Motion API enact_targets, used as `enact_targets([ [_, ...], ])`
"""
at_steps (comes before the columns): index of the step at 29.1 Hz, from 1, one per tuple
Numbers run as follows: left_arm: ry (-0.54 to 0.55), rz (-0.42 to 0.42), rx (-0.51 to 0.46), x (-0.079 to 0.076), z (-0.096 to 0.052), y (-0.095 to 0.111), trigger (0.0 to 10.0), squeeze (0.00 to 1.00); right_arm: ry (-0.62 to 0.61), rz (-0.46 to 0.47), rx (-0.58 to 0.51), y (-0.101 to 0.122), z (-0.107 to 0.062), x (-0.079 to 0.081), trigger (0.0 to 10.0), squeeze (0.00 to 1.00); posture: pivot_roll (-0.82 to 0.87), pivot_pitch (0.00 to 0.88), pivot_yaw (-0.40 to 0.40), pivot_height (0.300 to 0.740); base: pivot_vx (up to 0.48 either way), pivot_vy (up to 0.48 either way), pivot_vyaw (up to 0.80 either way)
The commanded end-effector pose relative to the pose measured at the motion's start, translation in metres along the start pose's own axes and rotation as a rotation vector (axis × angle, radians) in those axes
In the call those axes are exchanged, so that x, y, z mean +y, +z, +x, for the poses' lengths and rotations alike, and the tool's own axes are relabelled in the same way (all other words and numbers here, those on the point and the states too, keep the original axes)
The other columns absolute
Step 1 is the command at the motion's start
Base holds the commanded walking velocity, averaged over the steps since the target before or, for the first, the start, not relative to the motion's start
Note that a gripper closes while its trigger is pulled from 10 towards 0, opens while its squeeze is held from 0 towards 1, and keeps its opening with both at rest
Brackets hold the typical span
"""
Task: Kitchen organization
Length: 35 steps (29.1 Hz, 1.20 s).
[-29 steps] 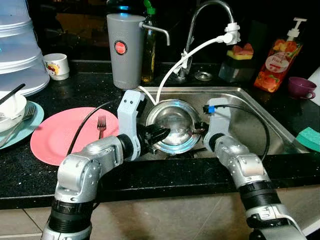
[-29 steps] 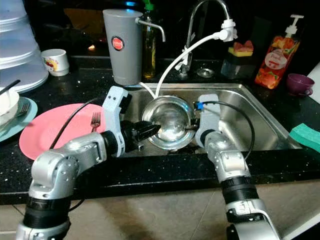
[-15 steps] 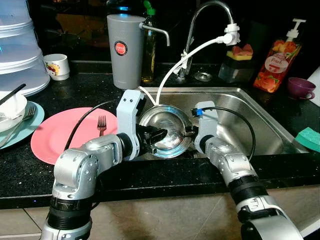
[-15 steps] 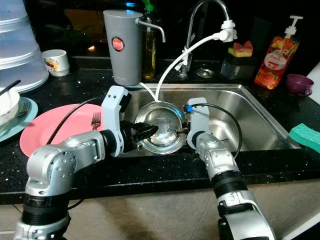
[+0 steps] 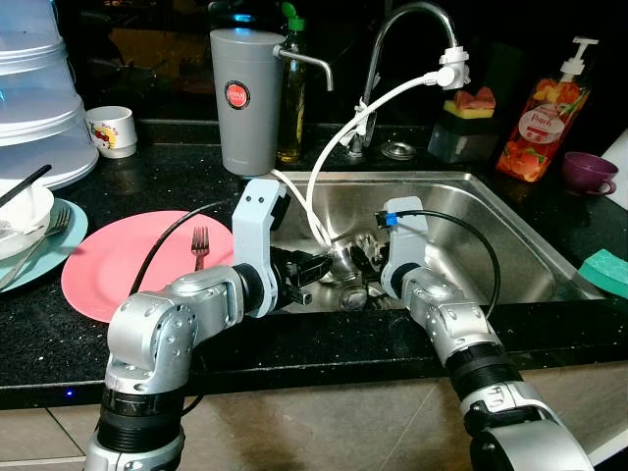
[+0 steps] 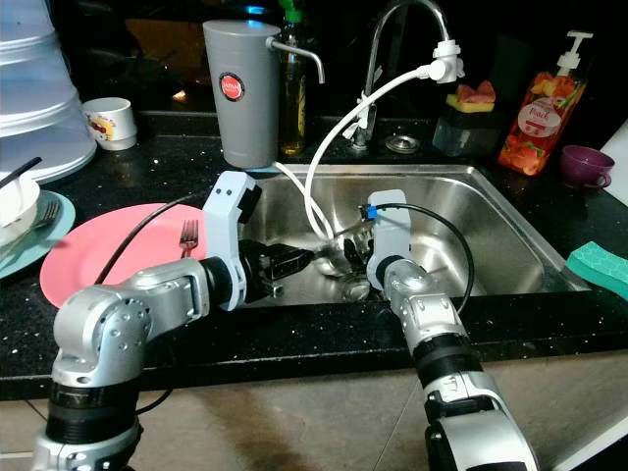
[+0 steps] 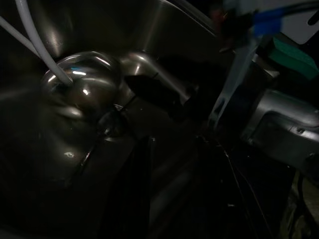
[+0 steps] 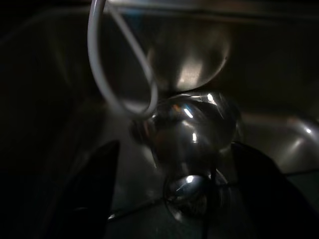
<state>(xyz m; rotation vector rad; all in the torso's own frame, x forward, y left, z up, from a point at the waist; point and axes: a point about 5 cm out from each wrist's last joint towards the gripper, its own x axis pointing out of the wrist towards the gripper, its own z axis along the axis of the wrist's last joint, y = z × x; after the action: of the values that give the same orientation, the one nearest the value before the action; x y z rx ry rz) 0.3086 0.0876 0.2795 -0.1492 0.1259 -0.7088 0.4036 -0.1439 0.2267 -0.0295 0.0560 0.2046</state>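
In the steel sink, low against its near wall, both grippers face each other across a small shiny steel bowl that lies on the basin floor beside the drain. The left gripper reaches in from the left, its black fingers spread apart and empty, the tips just short of the bowl. The right gripper comes from the right, close to the bowl's other side; in its wrist view the two fingers stand wide apart with the bowl between them, not clamped. A white hose from the tap loops down and touches the bowl's rim.

On the counter to the left lie a pink plate with a fork on it, and farther left a white bowl on a teal plate. A grey jug stands at the far edge, a soap bottle and purple cup to the right.

The step in hand seems to be setting the steel bowl down in the sink. Next, both grippers should likely draw back and leave the bowl in the sink.
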Motion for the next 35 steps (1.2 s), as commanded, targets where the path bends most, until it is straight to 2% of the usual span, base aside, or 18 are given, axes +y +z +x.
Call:
enact_targets([
  [1,0.005,0.034,-0.017,-0.002,-0.002,0.005,10.0,0.0,-0.002,0.004,-0.082,0.018,-0.003,-0.002,10.0,1.0,0.06,0.157,-0.076,0.74,0.0,0.0,0.0],
  [2,0.009,0.042,-0.022,-0.001,-0.003,0.007,10.0,0.0,0.004,0.004,-0.115,0.025,-0.005,-0.002,10.0,0.93,0.06,0.159,-0.075,0.74,0.0,0.0,0.0],
  [3,0.017,0.05,-0.025,0.0,-0.004,0.008,10.0,0.0,0.01,0.003,-0.141,0.031,-0.007,-0.001,10.0,0.13,0.06,0.159,-0.075,0.74,0.0,0.0,0.0],
  [4,0.025,0.055,-0.028,0.002,-0.005,0.01,10.0,0.0,0.015,0.002,-0.166,0.036,-0.01,-0.001,10.0,0.0,0.06,0.161,-0.073,0.74,0.0,0.0,0.0],
  [10,0.113,0.125,-0.052,0.012,-0.015,0.022,10.0,0.0,0.022,0.01,-0.284,0.063,-0.028,-0.001,10.0,0.0,0.07,0.169,-0.068,0.74,0.0,0.0,0.0],
  [16,0.208,0.155,-0.067,0.022,-0.024,0.028,10.0,0.0,0.023,0.024,-0.35,0.077,-0.04,-0.001,10.0,0.0,0.07,0.175,-0.066,0.74,0.0,0.0,0.0],
  [17,0.263,0.178,-0.074,0.025,-0.028,0.029,10.0,0.0,0.027,0.028,-0.366,0.08,-0.044,0.0,10.0,0.0,0.07,0.177,-0.066,0.74,0.0,0.0,0.0],
  [18,0.263,0.178,-0.074,0.025,-0.028,0.029,10.0,0.0,0.027,0.028,-0.366,0.08,-0.044,0.0,10.0,0.0,0.07,0.177,-0.066,0.74,0.0,0.0,0.0],
  [21,0.44,0.22,-0.079,0.035,-0.04,0.028,10.0,0.0,0.031,0.036,-0.384,0.083,-0.051,0.001,10.0,0.0,0.07,0.18,-0.065,0.74,0.0,0.0,0.0],
  [22,0.44,0.22,-0.079,0.035,-0.04,0.028,10.0,0.0,0.031,0.036,-0.384,0.083,-0.051,0.001,10.0,0.0,0.07,0.18,-0.065,0.74,0.0,0.0,0.0],
  [23,0.488,0.229,-0.089,0.035,-0.043,0.027,10.0,0.0,0.03,0.039,-0.383,0.082,-0.052,0.001,10.0,0.0,0.07,0.18,-0.065,0.74,0.0,0.0,0.0],
  [28,0.576,0.202,-0.107,0.036,-0.047,0.024,10.0,0.0,0.031,0.048,-0.379,0.081,-0.053,0.002,10.0,0.0,0.09,0.182,-0.067,0.74,0.0,0.0,0.0],
  [30,0.649,0.156,-0.098,0.038,-0.048,0.017,10.0,0.0,0.037,0.056,-0.374,0.08,-0.053,0.005,10.0,0.0,0.09,0.181,-0.066,0.74,0.0,0.0,0.0],
  [35,0.701,0.144,-0.066,0.043,-0.048,0.008,10.0,0.0,0.039,0.061,-0.368,0.08,-0.055,0.008,10.0,0.0,0.09,0.181,-0.066,0.74,0.0,0.0,0.0],
])
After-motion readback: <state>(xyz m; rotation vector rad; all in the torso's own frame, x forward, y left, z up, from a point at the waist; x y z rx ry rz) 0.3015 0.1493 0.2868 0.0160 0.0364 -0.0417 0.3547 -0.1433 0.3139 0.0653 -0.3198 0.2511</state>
